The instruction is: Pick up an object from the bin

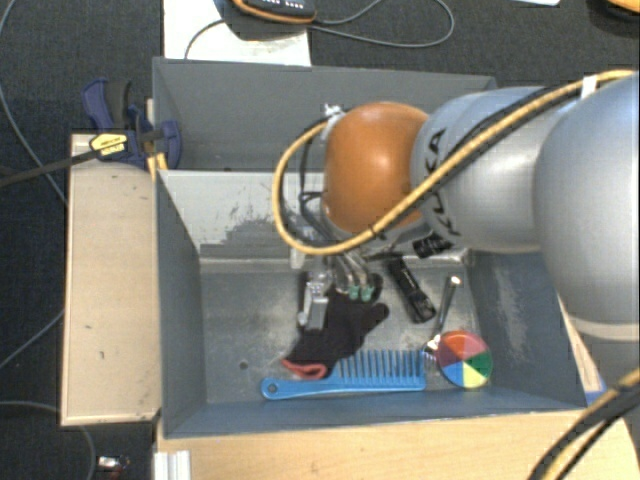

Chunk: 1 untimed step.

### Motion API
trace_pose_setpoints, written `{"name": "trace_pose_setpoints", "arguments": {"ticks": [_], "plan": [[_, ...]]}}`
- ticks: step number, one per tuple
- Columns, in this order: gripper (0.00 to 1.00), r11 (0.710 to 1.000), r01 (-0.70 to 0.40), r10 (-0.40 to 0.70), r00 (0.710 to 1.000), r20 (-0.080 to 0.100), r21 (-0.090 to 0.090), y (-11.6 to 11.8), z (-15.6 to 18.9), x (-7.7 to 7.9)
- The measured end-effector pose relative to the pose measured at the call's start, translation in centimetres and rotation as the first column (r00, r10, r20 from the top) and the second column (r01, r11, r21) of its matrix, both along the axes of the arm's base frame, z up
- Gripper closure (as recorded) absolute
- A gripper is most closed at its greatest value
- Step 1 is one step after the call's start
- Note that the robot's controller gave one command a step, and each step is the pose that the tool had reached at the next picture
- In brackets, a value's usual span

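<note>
Count: one black glove (340, 333) with a red cuff, one blue comb (345, 376), one colour-wheel disc (462, 358), one black marker (410, 288), one thin dark rod (447, 308). Glove's long axis runs diagonally, cuff end toward the bin's (180, 308) near-left corner. Glove lies by the near wall, just beside the comb, right under the gripper (318, 308). Gripper apart or together: can't tell.

The left part of the bin (235, 318) lay bare and open from above. Along the near wall a blue comb (345, 376), a black cloth (340, 336) and a colour-wheel disc (462, 360) crowded together. The arm (480, 168) overhung the far right, above a black rod (410, 290).
</note>
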<state>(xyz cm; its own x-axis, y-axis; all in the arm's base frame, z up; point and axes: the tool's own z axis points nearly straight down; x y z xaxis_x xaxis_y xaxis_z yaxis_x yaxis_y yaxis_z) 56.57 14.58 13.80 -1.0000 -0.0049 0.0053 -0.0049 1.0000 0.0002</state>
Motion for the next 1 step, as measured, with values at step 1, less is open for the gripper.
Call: {"name": "trace_pose_setpoints", "arguments": {"ticks": [1], "plan": [[0.0, 1.0, 0.005, -0.005, 1.0, 0.008, 0.002, -0.07, 0.45, 0.2]]}}
